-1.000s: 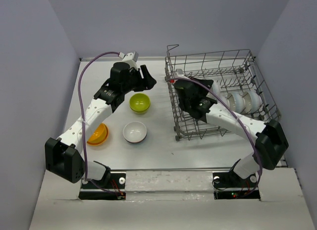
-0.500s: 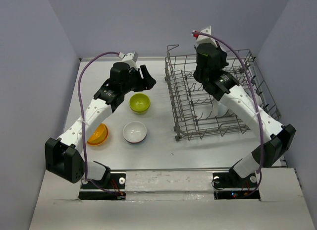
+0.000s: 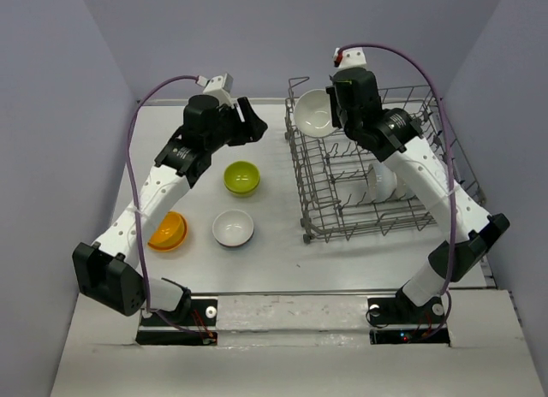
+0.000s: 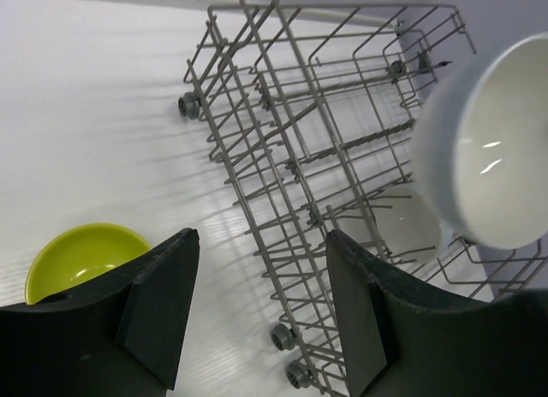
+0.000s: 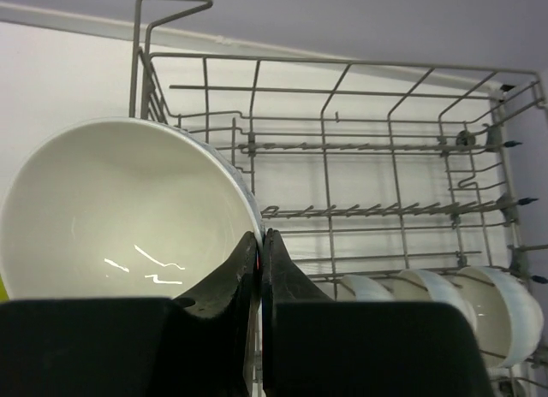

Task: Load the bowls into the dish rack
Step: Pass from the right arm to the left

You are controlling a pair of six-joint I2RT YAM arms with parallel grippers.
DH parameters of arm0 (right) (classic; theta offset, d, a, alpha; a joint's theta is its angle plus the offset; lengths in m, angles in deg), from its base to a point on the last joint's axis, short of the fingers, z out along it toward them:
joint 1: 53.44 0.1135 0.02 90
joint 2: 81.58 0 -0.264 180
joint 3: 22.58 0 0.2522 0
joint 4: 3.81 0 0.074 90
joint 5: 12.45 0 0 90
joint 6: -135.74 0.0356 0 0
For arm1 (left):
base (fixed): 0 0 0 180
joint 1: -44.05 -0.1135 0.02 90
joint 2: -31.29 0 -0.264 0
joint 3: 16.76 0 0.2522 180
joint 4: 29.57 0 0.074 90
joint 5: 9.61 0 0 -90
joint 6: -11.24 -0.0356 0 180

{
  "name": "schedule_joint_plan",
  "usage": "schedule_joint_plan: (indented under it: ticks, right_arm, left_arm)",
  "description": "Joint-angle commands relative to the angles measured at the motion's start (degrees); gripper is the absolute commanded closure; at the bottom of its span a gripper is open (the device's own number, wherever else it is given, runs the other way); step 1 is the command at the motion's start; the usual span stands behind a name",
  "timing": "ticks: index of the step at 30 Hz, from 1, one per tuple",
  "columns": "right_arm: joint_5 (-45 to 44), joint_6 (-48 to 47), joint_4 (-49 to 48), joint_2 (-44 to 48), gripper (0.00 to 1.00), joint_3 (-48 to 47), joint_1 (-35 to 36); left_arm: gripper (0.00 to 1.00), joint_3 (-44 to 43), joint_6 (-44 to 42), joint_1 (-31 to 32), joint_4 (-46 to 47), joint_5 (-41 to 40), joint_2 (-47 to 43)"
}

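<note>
White bench (image 3: 274, 264) carries the dish rack (image 3: 360, 228); above it the right tool (image 5: 259, 240) pinches a white bowl (image 3: 313, 112) by its rim, probably to slot it upright. Left tool (image 4: 261, 247) hovers spread.

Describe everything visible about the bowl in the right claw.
The white bowl is round, smooth and glossy, with light glints inside; it could be ceramic or plastic. It looks empty. The right claw is shut on its rim, one finger inside and one outside, holding it tipped on edge in the air by the far left corner of the dish rack. Nothing else visibly touches it.
</note>
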Motion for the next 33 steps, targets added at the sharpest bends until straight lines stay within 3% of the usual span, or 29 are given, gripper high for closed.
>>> schedule_joint_plan:
  ticks: [1,7,13,20,27,33]
  right_arm:
    - [3.7,6.2,-1.7,0.4,0.99,-1.6,1.1]
    - [1.9,6.9,-1.3,-1.4,0.99,-3.2,4.0]
    - [1.6,7.9,-1.4,-0.9,0.99,-3.4,4.0]
    - [0.7,7.3,-1.3,-0.7,0.99,-4.7,5.0]
    - [-0.2,6.2,-1.1,-2.0,0.99,-6.9,5.5]
    - [-1.4,5.0,-0.7,-4.8,0.99,-9.3,6.2]
  left_arm:
    - [0.30,-8.7,-0.9,-0.1,0.3,-1.6,-0.9]
    - [0.30,-19.8,-2.3,3.7,-4.7,-5.5,4.7]
    - [0.30,-25.2,-3.9,7.5,-9.1,-12.4,9.2]
    - [0.30,-25.4,-5.5,10.2,-10.8,-17.5,10.4]
    - [0.31,-24.4,-6.0,11.8,-11.3,-17.7,11.3]
    - [0.38,-25.1,-6.7,12.7,-11.7,-17.7,12.7]
